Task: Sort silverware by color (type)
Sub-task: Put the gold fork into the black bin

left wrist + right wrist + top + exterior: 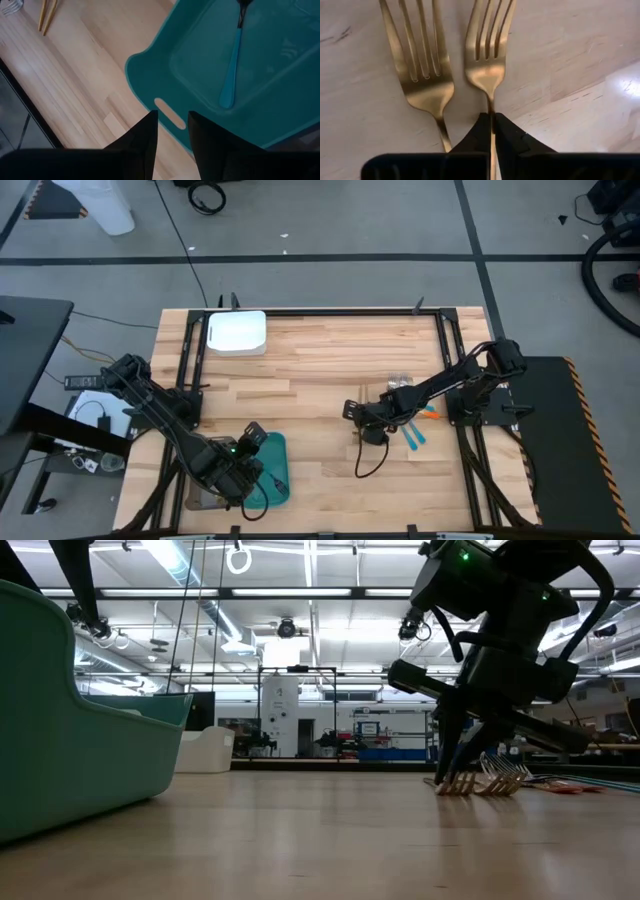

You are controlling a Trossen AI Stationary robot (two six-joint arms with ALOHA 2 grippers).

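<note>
Overhead, much stays hard to read: the right gripper [372,423] covers the silverware pile beneath it, so only some pale tines, two slim teal-blue utensils, a couple of slim tan sticks and a sliver of an orange utensil [431,416] show on the light wooden table [320,370] just beside it. From table height the pile is a low tangle of tines, and the big teal plastic tray [60,730] is cut off at the frame's edge. The right wrist camera is plainer: two slim gold metal forks [422,65] lie side by side on the wood, tines pointing away, and the right gripper's dark fingers [481,132] are pinched together on the thin neck of one gold fork [487,55], its handle hidden below them. That arm reaches in from the table's right side, stretched low toward the middle. The left arm bends down at the near left corner, its left gripper [172,132] hanging over the tray's handle slot with the fingers partly apart and nothing between them; a teal-blue fork [234,60] lies inside the tray, its head cut off. A white rectangular tray [236,333] sits at the far left.
</note>
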